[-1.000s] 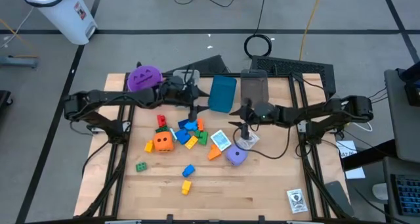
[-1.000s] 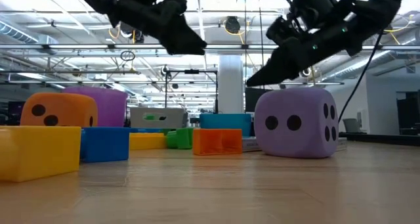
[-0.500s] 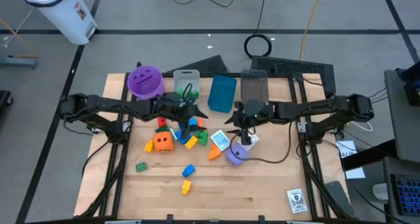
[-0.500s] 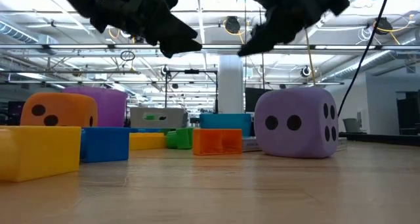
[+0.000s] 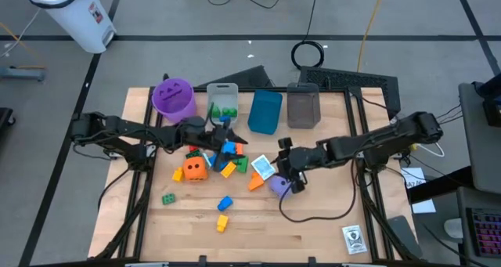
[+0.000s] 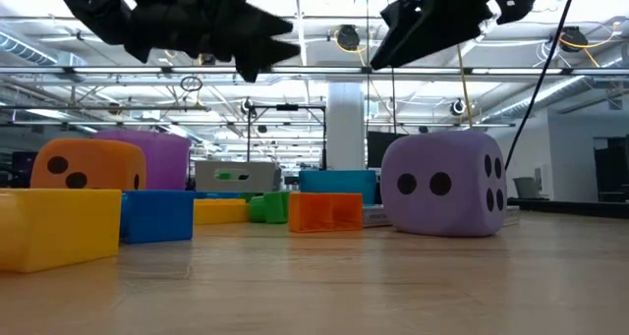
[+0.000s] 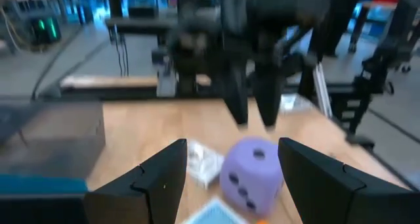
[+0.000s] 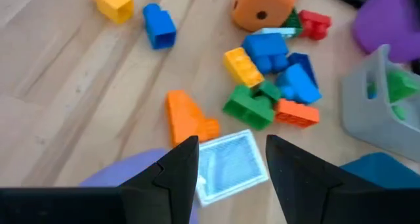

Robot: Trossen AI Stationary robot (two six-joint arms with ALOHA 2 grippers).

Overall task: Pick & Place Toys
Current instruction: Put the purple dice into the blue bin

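Three pips on purple die (image 7: 250,173)

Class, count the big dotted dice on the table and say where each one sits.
2. The orange die sits at the left edge of the brick pile; the purple die sits right of the pile, under the right gripper. None seems hidden.

Purple cup (image 5: 173,97); grey bin (image 5: 304,107); blue bin (image 5: 265,111).

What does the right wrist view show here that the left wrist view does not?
Only the right wrist view shows the orange die, the brick pile with its yellow brick, and the grey bin holding green pieces. Only the left wrist view shows the right gripper above the purple die, jaws open. Both views show that purple die and a white-and-blue printed card.
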